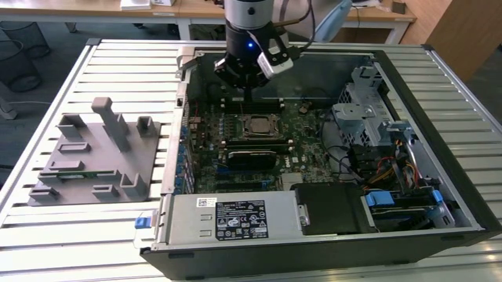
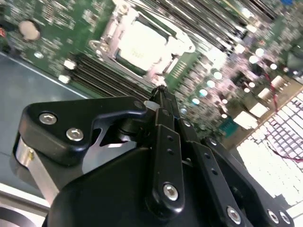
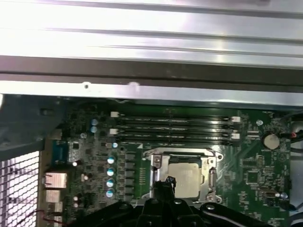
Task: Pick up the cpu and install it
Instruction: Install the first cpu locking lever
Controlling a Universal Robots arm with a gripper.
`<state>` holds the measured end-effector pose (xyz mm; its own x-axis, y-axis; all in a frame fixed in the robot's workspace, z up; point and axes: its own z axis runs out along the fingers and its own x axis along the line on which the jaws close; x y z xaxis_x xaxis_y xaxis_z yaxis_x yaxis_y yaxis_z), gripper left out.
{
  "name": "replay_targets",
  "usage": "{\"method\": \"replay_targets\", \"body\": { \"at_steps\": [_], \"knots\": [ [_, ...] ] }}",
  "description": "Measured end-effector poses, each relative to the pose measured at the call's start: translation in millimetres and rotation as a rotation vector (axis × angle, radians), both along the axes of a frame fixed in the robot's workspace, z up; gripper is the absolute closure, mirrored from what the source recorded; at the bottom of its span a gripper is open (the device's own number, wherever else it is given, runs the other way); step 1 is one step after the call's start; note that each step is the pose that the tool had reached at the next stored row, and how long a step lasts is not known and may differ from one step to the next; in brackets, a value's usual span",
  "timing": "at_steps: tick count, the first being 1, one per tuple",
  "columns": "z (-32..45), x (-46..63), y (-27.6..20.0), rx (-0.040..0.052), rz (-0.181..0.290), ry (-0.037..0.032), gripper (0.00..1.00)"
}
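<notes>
Inside the socket frame [image 3: 155,165], the cpu [image 3: 185,178] lies seated.

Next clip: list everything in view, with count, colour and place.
cpu: one, silver-grey, seated in the socket at the middle of the motherboard.
motherboard: one, green, on the floor of the computer case.
memory slots: a row, black with white latches, beside the socket.
power supply: one, silver with a black label, at the near edge of the case.
computer case: one, black, open, on the slatted table.
fixture tray: one, grey, on the table at the exterior view's left of the case.
tool: one, black, hanging over the motherboard close to the socket.
</notes>
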<state>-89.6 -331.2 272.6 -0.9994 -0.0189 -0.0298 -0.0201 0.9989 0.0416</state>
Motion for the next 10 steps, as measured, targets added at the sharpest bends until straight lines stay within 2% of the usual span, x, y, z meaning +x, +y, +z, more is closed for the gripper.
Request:
{"method": "replay_targets", "body": {
  "at_steps": [3,8,10],
  "knots": [
    [-0.2,-11.0,0.0,0.0,0.0,0.0,0.89],
    [-0.2,-13.4,0.5,0.0,0.0,0.0,0.89],
    [-0.3,-17.7,1.1,-0.0001,0.0,0.0001,0.89]
  ]
}}
